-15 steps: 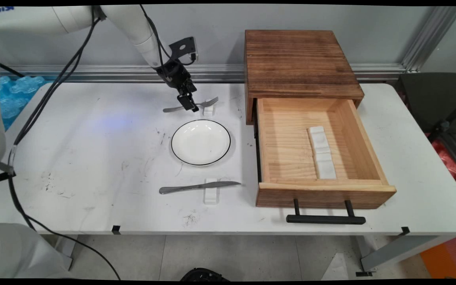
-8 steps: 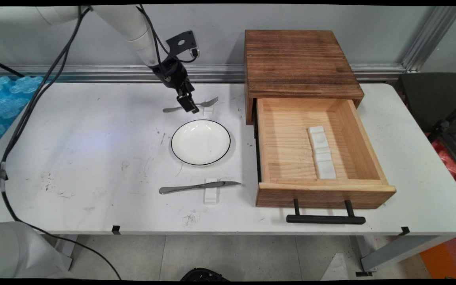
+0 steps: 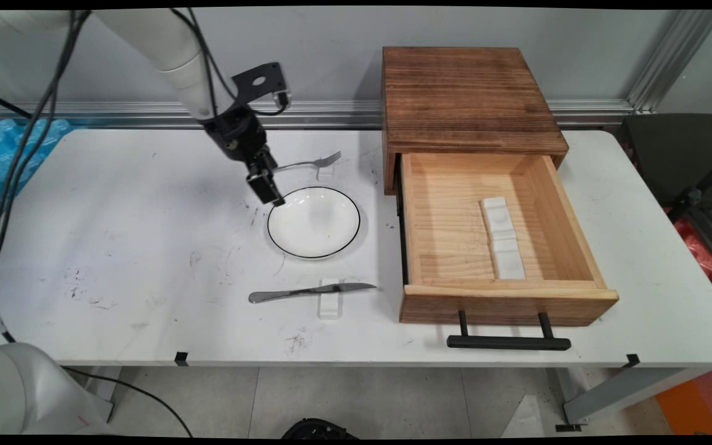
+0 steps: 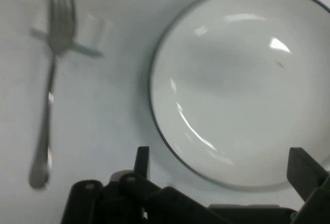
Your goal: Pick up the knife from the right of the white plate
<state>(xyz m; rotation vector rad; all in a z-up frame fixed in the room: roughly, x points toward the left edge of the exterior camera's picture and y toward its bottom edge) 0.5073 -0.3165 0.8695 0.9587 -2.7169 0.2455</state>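
A grey wall and a metal rail run behind the white counter (image 3: pixel 146 247). Over the last second the end effector (image 3: pixel 267 188) has swung from above the fork (image 3: pixel 306 163) toward the near left and now hangs over the left rim of the plate (image 3: pixel 314 222). The fork has stayed on its small white rest (image 3: pixel 325 173), untouched, at the far side of the plate. In the hand view the two fingers (image 4: pixel 142 161) stand spread, with nothing between them, and the plate's edge lies between them. The plate is empty. The knife (image 3: pixel 309 290) lies across its own rest (image 3: pixel 329 303) on the near side. To the right, the wooden box (image 3: pixel 467 99) has its drawer (image 3: pixel 418 216) pulled out; the drawer holds only a white cutlery holder (image 3: pixel 503 237).
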